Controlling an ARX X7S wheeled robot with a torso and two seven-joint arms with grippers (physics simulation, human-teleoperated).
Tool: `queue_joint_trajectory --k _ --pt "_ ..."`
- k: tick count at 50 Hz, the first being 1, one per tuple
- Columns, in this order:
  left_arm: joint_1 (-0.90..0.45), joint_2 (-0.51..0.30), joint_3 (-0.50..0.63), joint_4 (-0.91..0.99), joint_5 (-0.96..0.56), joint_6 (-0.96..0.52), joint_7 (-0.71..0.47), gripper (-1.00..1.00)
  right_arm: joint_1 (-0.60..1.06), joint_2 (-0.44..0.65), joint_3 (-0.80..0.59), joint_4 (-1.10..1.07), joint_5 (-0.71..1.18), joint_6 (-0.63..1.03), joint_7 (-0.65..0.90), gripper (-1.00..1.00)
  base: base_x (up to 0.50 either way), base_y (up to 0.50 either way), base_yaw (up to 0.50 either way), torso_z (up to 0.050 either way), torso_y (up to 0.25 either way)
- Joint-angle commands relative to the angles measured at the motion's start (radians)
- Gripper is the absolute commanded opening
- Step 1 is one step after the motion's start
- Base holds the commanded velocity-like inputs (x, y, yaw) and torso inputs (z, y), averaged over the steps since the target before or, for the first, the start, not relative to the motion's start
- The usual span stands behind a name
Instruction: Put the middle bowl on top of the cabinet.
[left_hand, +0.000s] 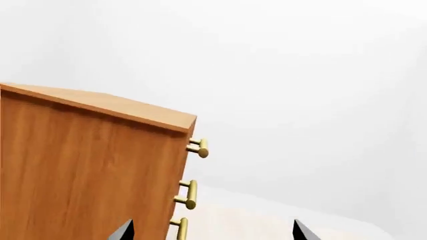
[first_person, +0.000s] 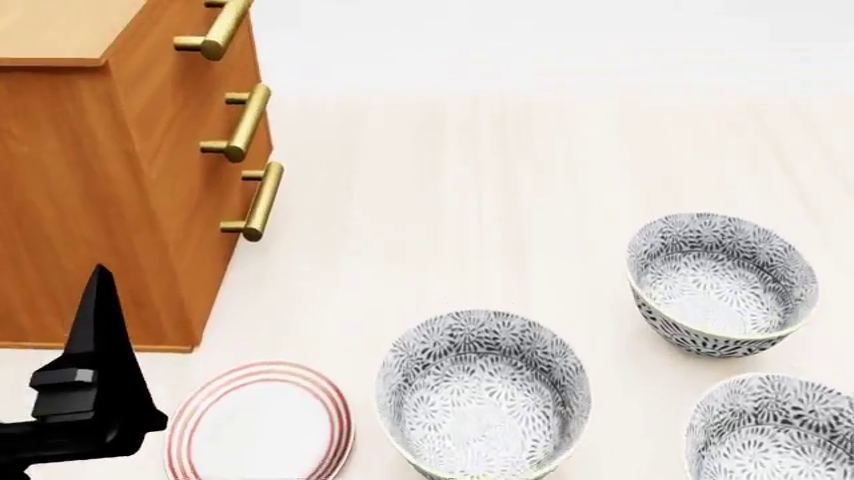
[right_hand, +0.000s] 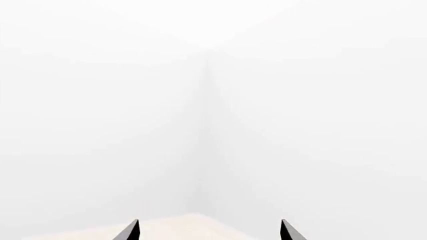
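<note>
Three alike grey-black patterned bowls stand on the pale table in the head view. The middle bowl (first_person: 722, 283) lies between the other two from left to right, set farther back. The other bowls sit front centre (first_person: 483, 395) and at the front right corner (first_person: 774, 430). The orange-brown cabinet (first_person: 94, 180) stands at the back left, and its side also fills the lower left of the left wrist view (left_hand: 87, 165). My left gripper (left_hand: 213, 232) is open and empty, low at the front left (first_person: 94, 385), far from the bowls. My right gripper (right_hand: 210, 231) is open, empty and faces a white wall.
A white plate with red rings (first_person: 260, 422) lies at the front, between my left gripper and the front centre bowl. Three brass handles (first_person: 247, 122) stick out of the cabinet's front toward the table's middle. The pale table (first_person: 507, 180) stretches behind the bowls.
</note>
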Motion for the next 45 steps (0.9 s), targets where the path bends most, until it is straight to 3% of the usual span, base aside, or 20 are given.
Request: queue_joint_trajectory --k 1,11,22,26,31,35,45 --pt "-0.002 0.005 0.01 -0.008 -0.022 -0.007 0.007 1.0 0.0 0.0 0.005 0.001 0.002 -0.002 -0.004 1.0 0.5 0.0 0.0 0.0 0.0" --pt "0.0 0.016 0.003 -0.031 -0.059 -0.013 -0.008 1.0 0.0 0.0 0.007 -0.004 -0.01 0.008 0.013 1.0 0.5 0.0 0.0 0.0 0.0" --pt "0.021 0.031 0.002 -0.059 -0.129 -0.012 -0.008 1.0 0.0 0.0 0.006 -0.003 -0.016 -0.005 0.014 1.0 0.0 0.0 0.0 0.0 0.001" --pt "0.084 0.067 0.033 -0.118 -0.279 -0.012 0.037 1.0 0.0 0.0 0.014 -0.005 -0.012 -0.009 0.021 1.0 0.0 0.0 0.0 0.0 0.0" --pt "0.13 0.141 0.118 -0.147 -0.201 -0.028 0.012 1.0 0.0 0.0 -0.029 0.018 -0.033 -0.043 0.036 1.0 0.0 0.0 0.0 0.0 0.0" --pt "0.143 0.187 0.183 -0.183 -0.143 -0.017 0.074 1.0 0.0 0.001 -0.059 0.023 -0.047 -0.05 0.055 1.0 0.0 0.0 0.0 0.0 0.0" --pt "0.107 0.269 0.231 -0.15 -0.241 -0.089 0.017 1.0 0.017 0.013 -0.186 -0.002 -0.153 -0.032 0.157 1.0 0.0 0.0 0.0 0.0 0.0"
